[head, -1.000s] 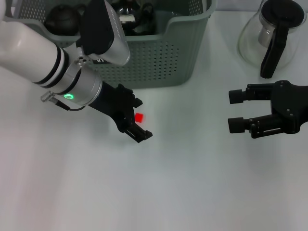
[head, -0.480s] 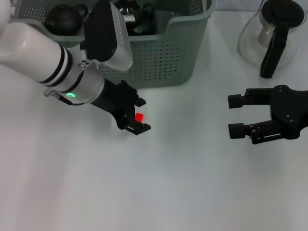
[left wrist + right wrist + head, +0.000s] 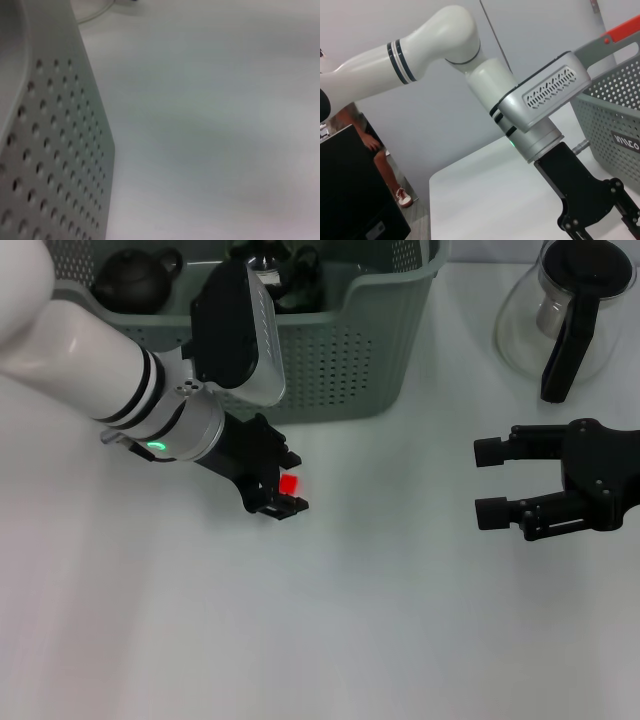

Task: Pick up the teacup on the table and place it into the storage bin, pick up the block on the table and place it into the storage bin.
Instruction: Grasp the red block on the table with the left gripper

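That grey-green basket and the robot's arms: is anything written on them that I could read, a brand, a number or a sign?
The storage bin: a small black label with white lettering on its wall; it is too blurred to read for certain.
The left arm: only a pattern of slots on its grey housing, no words.
The glass pot: no text visible.
Nothing else legible.

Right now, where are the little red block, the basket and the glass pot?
red block (image 3: 289, 483), head view, on its top face, between the left gripper's fingers.
basket (image 3: 350, 360), head view, on its perforated front wall.
glass pot (image 3: 568, 335), head view, on its black handle.
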`<action>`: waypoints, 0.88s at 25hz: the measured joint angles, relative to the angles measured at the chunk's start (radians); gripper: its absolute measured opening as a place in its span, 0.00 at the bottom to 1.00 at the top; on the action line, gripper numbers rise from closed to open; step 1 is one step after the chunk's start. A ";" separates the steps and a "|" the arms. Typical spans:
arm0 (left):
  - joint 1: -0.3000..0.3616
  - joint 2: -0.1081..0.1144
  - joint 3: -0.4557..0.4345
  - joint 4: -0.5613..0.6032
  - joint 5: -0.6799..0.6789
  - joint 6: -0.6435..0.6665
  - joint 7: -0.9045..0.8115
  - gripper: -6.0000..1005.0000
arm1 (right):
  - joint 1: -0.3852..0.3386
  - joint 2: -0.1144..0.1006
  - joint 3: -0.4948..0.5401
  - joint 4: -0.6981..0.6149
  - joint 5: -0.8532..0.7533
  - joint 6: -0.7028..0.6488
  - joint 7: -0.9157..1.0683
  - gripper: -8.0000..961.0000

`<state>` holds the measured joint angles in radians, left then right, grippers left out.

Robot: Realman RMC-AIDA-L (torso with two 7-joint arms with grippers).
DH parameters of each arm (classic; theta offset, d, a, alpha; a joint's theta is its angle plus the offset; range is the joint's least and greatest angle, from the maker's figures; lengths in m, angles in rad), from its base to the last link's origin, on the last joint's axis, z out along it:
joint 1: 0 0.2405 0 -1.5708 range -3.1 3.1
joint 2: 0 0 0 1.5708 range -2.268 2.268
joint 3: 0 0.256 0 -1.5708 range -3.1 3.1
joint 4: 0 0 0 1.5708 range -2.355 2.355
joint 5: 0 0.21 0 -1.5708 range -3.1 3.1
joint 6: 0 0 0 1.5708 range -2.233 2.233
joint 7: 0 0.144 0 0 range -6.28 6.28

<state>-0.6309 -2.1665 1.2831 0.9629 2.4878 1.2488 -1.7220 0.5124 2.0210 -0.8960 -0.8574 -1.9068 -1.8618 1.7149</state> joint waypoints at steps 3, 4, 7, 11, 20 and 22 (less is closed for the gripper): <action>0.000 0.001 0.001 -0.005 0.000 -0.011 0.000 0.56 | 0.000 0.000 0.000 0.000 0.000 0.000 0.000 0.96; 0.000 0.001 0.001 -0.006 0.000 -0.011 0.000 0.56 | 0.000 0.000 0.000 0.000 0.000 -0.001 0.000 0.96; 0.001 0.002 0.001 -0.008 0.000 -0.015 0.000 0.55 | 0.000 0.001 0.000 0.000 0.000 -0.001 0.000 0.96; 0.003 0.002 0.001 -0.010 0.000 -0.017 0.001 0.55 | 0.000 0.002 -0.001 0.000 0.000 -0.001 0.000 0.96; 0.000 0.002 0.001 -0.031 0.000 -0.031 0.001 0.45 | -0.002 0.002 0.000 0.000 0.000 -0.001 0.000 0.96; 0.000 0.002 0.001 -0.032 0.000 -0.031 0.001 0.42 | -0.003 0.002 0.000 0.000 0.000 -0.002 0.000 0.96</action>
<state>-0.6305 -2.1644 1.2839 0.9313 2.4881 1.2179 -1.7211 0.5098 2.0233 -0.8958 -0.8574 -1.9067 -1.8635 1.7150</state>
